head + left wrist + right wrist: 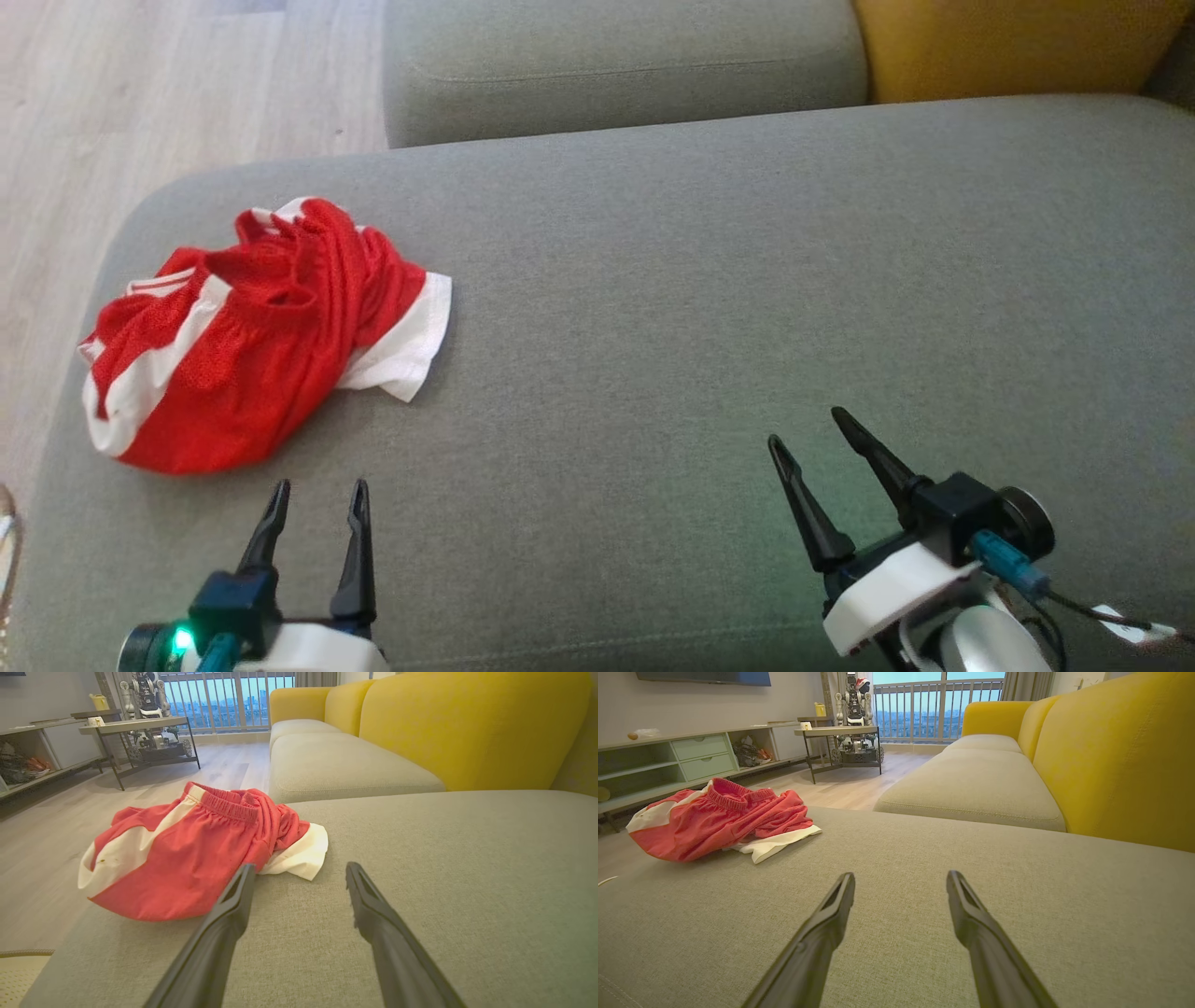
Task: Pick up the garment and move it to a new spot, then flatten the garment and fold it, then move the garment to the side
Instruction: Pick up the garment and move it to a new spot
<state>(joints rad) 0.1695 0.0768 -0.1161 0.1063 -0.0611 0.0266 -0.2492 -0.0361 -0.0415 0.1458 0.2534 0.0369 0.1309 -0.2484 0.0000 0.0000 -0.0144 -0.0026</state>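
A crumpled pair of red shorts with white side panels, the garment (261,336), lies on the left part of the grey sofa seat (709,308). My left gripper (320,490) hovers open just in front of the garment's near edge, holding nothing. From the left wrist, the garment (196,854) bunches up just past the left fingertip. My right gripper (808,429) is open over bare cushion at the lower right, well away from the cloth. The right wrist view has the garment (719,819) at the far left, with the gripper (901,879) empty.
A second grey seat cushion (616,65) and a yellow backrest (1018,47) lie beyond the seat. Wooden floor (140,103) drops off to the left. A low table (840,732) and a shelf unit (691,756) stand across the room.
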